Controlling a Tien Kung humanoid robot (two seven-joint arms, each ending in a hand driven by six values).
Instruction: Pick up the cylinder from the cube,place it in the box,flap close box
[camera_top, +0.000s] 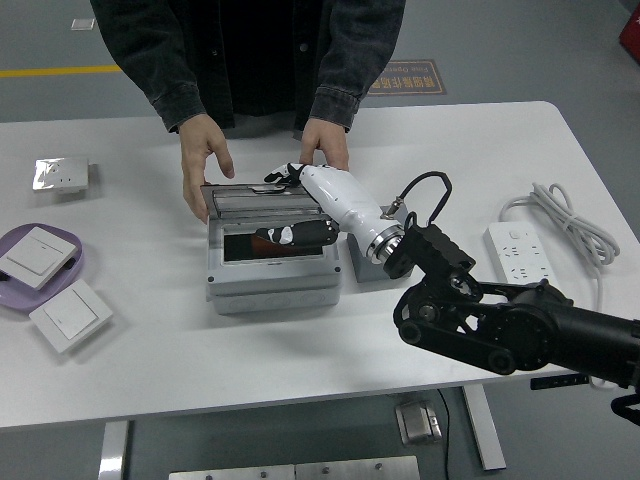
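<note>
Head view looks down on a white surface (300, 350) with a grey box (272, 262) near its middle. The right robot hand (292, 205), white-shelled with dark fingers, reaches in from the right on a black arm (500, 320) and lies across the box's clear flap (265, 197), which stands partly lowered over the opening. Its fingers (285, 235) are spread loosely against the flap and grip nothing; the thumb is in plain view over the opening. Inside the box a reddish-orange shape (262, 245) lies in the dark recess, likely the cylinder, though the flap's glare and the fingers make it hard to be sure. A grey cube (362, 264) sits just beside the box's right wall, largely hidden under the robot wrist.

At the far side a person in a dark jacket rests both hands at the box: one hand (203, 160) touches its far left corner, the other hand (325, 145) sits at its far right edge, just behind the robot hand.

To the left lie a purple plate (75, 262) carrying a white switch (32, 255), a second switch (70, 315) on the surface, and a silver socket panel (60, 173). A white power strip (520, 250) with its coiled cord (560, 220) lies at the right.
</note>
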